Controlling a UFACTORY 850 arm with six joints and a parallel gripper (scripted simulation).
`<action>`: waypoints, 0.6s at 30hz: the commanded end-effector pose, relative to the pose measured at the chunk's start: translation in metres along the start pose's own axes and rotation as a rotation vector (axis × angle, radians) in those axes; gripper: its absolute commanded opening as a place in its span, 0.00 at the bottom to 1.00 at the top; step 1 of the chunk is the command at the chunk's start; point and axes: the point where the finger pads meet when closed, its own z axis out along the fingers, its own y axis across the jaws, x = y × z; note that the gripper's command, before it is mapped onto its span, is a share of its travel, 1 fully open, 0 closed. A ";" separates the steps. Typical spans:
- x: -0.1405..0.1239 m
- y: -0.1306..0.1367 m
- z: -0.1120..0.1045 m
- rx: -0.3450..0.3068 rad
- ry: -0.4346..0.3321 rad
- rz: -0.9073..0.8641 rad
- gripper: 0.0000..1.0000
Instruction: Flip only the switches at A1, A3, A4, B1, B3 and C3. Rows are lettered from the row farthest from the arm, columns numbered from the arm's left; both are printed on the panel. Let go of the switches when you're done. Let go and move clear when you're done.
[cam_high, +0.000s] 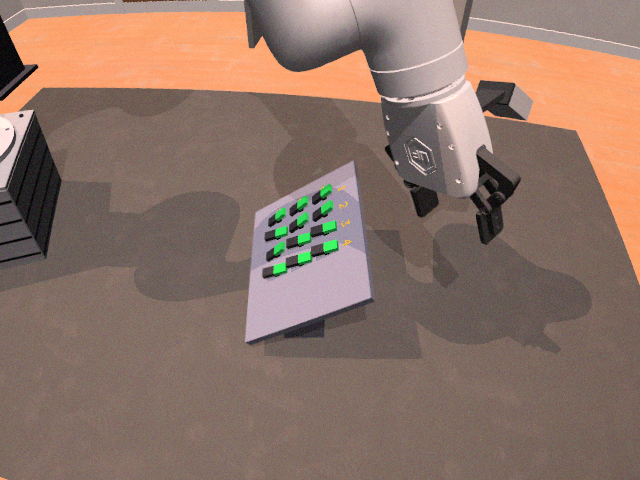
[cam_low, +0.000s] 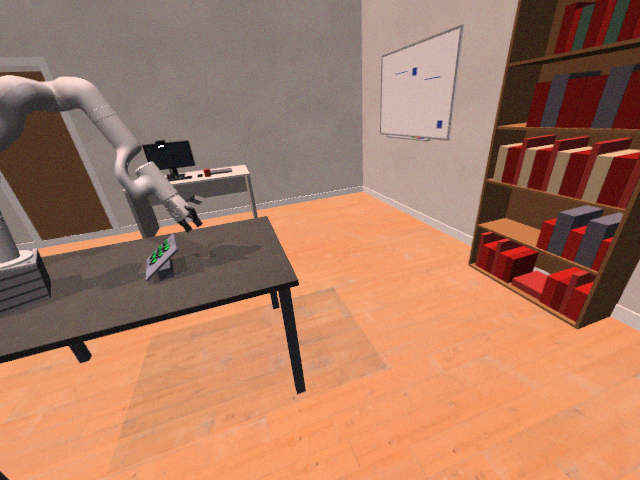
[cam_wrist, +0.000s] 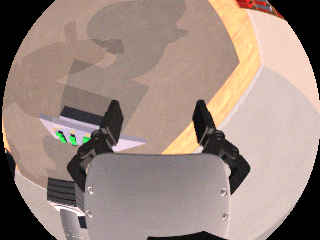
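A grey tilted switch panel stands on the dark table, with a grid of black rocker switches with green caps and yellow column numbers along its right edge. It also shows small in the exterior view and at the left edge of the wrist view. My gripper hangs in the air to the right of the panel, clear of it, fingers wide open and empty. In the wrist view the two fingers stand apart with nothing between them.
A black ribbed arm base stands at the table's left. A small dark block sits behind my wrist. The table's far edge runs close behind the gripper. A desk with a monitor stands beyond the table.
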 end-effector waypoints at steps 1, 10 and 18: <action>0.001 0.001 -0.001 -0.002 0.001 0.000 1.00; 0.001 0.001 -0.001 -0.002 0.001 0.000 1.00; 0.001 0.001 -0.001 -0.002 0.001 0.001 0.00</action>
